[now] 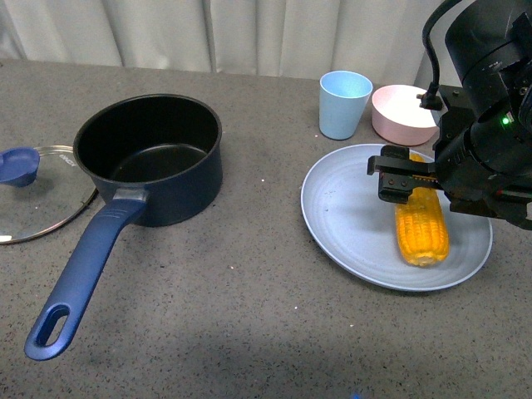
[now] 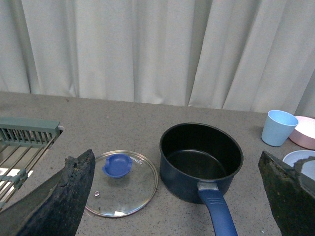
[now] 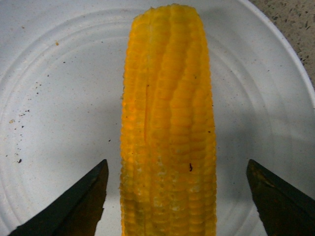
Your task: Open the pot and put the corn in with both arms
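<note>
The pot (image 1: 179, 187) is already open. It sits left of centre on the counter (image 1: 249, 316), black inside, with its long blue handle pointing back toward the robot. Its glass lid (image 1: 41, 208) with the blue knob lies flat on the counter just beside the pot, on its left.

The corn (image 1: 421, 226) lies on a pale blue plate (image 1: 349, 208) off to the right, well apart from the pot. The right end effector (image 3: 175, 167) hangs low over the cob's far end, fingers spread wide, one on either side — the wrist view shows a gap on both sides, so no contact.

The left end effector (image 2: 176, 162) is spread wide too, up above the counter with pot and lid in its view. A light blue cup (image 1: 344, 104) and a pink bowl (image 1: 403, 112) stand behind the plate.
</note>
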